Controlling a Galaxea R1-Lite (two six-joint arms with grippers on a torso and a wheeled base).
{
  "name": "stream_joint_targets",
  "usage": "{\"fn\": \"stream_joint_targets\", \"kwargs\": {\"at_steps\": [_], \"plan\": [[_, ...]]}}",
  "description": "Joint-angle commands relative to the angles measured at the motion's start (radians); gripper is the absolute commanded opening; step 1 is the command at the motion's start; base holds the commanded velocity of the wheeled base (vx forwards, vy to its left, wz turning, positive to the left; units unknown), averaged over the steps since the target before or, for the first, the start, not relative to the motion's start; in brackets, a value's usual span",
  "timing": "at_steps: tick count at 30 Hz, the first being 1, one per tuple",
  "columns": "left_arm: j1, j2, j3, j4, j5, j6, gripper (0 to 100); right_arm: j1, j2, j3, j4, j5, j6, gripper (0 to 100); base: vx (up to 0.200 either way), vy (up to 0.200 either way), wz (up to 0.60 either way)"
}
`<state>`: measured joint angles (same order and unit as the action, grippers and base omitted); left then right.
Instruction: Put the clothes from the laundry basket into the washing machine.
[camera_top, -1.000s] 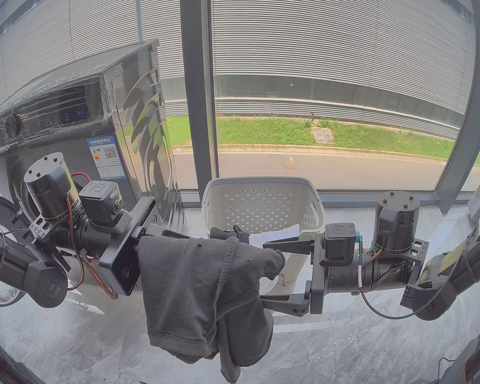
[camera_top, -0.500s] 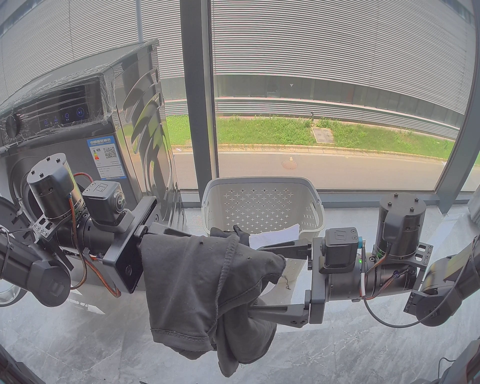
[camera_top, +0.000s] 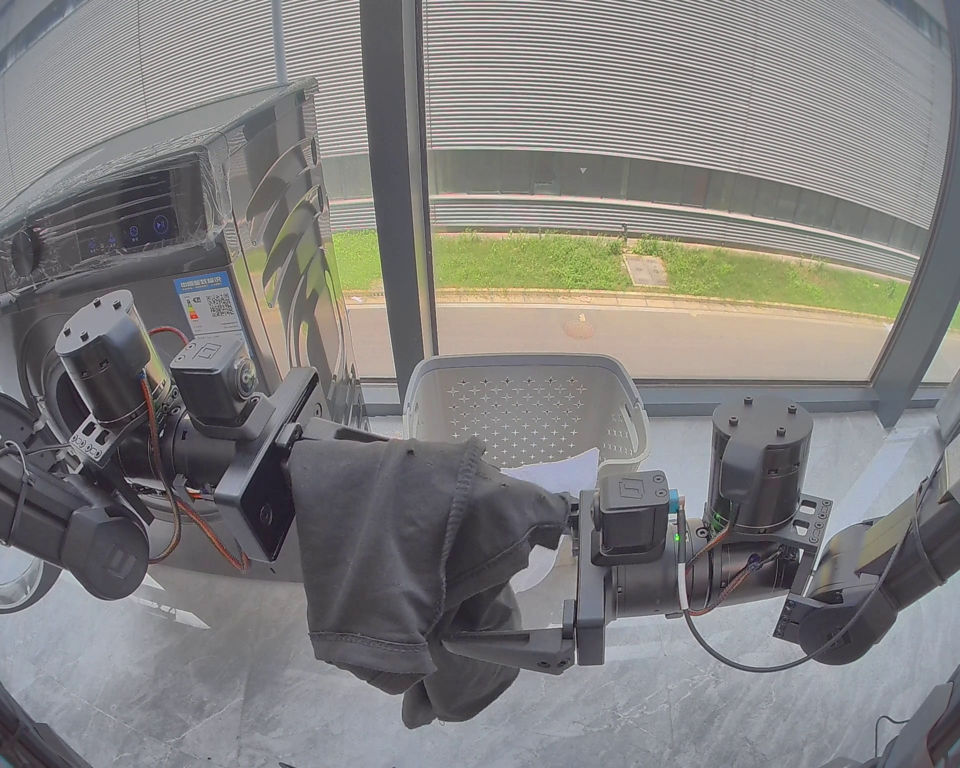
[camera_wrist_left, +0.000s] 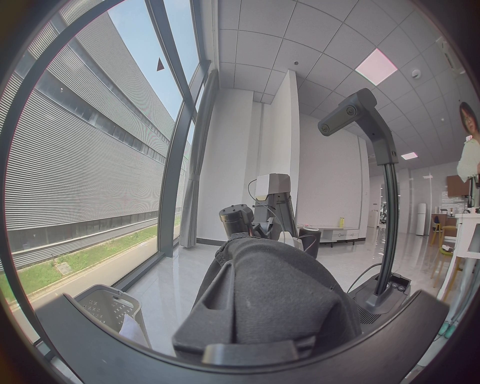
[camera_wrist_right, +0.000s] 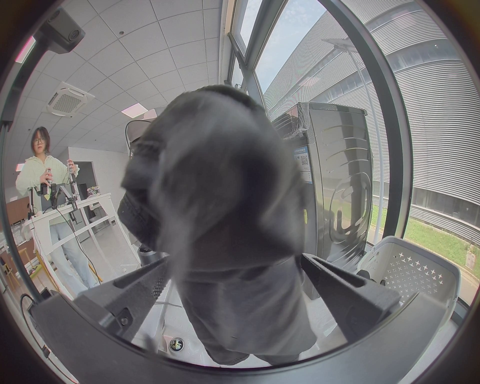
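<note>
Grey garment (camera_top: 400, 560) hangs limp over my left gripper (camera_wrist_left: 265, 310), between laundry basket (camera_top: 525, 400) and washing machine (camera_top: 150, 230); cloth hides that grip, so I cannot tell. Right gripper (camera_wrist_right: 235, 285) gapes wide around the folds. Soft, light, probably slippery: pinch bunched cloth

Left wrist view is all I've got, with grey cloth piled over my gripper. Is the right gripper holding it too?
Observer: No. The right wrist view shows the right gripper open, one finger either side of the grey garment that hangs from the left gripper.
Operator: Where's the washing machine?
Observer: At the robot's left, just behind the left arm: washing machine.
Operator: How low does the cloth hang?
Observer: Its lowest fold hangs just below the right gripper's lower finger.
</note>
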<state>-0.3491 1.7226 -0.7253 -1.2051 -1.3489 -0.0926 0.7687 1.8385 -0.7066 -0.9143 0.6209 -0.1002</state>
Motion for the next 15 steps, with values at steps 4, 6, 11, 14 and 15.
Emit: {"fn": "stream_joint_targets", "kwargs": {"at_steps": [4,6,11,14,15], "plan": [[-0.001,0.025,-0.02,-0.021,0.014,-0.013,0,0.004,0.004,0.021,0.0,0.0,-0.004,100,0.0,0.0,0.0],[-0.001,0.025,-0.022,-0.027,0.014,-0.021,0,0.003,0.007,0.016,0.0,-0.001,-0.004,0,0.0,0.0,0.0],[0.001,0.025,-0.019,-0.047,0.014,-0.035,0,0.0,0.001,0.018,0.0,-0.004,0.004,0,0.0,0.0,0.0],[0.001,0.028,-0.017,-0.053,0.014,-0.038,0,-0.009,-0.018,0.035,0.0,-0.004,0.004,0,0.0,0.0,0.0],[0.001,0.028,-0.017,-0.053,0.014,-0.038,0,-0.012,-0.033,0.041,0.0,-0.004,0.004,0,0.0,0.0,0.0]]}}
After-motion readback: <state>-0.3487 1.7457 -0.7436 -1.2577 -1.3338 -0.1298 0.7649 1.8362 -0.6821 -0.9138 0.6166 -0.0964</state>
